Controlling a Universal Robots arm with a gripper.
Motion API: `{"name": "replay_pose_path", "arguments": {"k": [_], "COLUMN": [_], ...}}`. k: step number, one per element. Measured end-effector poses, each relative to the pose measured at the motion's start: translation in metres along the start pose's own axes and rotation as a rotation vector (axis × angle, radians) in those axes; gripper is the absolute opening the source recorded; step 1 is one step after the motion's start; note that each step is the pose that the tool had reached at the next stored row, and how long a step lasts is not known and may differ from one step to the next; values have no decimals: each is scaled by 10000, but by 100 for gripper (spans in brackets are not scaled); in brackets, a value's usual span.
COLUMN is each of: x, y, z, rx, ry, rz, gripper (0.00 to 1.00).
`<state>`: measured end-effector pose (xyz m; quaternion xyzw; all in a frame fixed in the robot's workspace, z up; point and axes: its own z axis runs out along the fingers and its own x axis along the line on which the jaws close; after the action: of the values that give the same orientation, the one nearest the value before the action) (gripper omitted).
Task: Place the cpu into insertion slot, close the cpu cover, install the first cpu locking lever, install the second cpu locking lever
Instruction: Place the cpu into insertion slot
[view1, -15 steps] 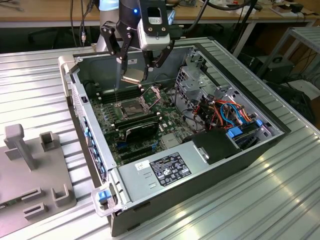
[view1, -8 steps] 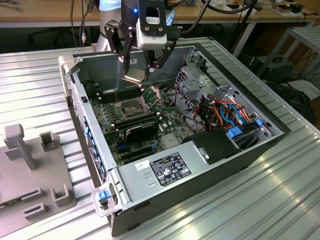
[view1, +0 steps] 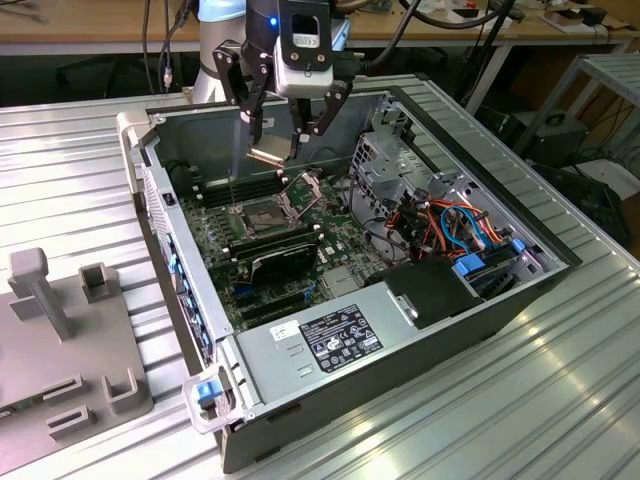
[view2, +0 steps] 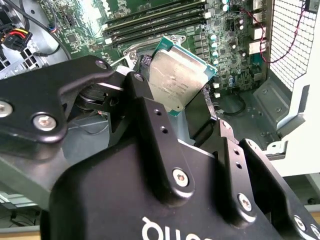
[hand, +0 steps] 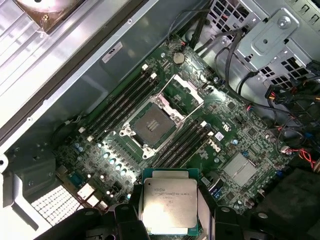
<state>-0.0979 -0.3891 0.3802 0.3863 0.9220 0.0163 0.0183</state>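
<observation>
Clamping 1 cpu (hand: 168, 207), the gripper (view1: 281, 141) hangs above 1 open slot (hand: 152, 125), cover (hand: 190, 85) raised; memory slots (hand: 122, 100) flank 2 sides.

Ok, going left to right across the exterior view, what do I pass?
From the left: grey fixture plate → blue clip → cpu held in the end effector → metal drive cage → orange and blue cables.

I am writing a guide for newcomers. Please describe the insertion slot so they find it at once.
Inside the open computer case, look at the green motherboard. Near its middle, between two banks of black memory slots, lies the insertion slot. It alone is a dark square with a silvery rim.
</observation>
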Motion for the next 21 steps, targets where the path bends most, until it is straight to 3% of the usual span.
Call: {"name": "replay_pose_path", "arguments": {"k": [21], "x": [1], "y": [0], "z": [6], "rx": [6], "ry": [-11], "rz": [239], "gripper": [53]}}
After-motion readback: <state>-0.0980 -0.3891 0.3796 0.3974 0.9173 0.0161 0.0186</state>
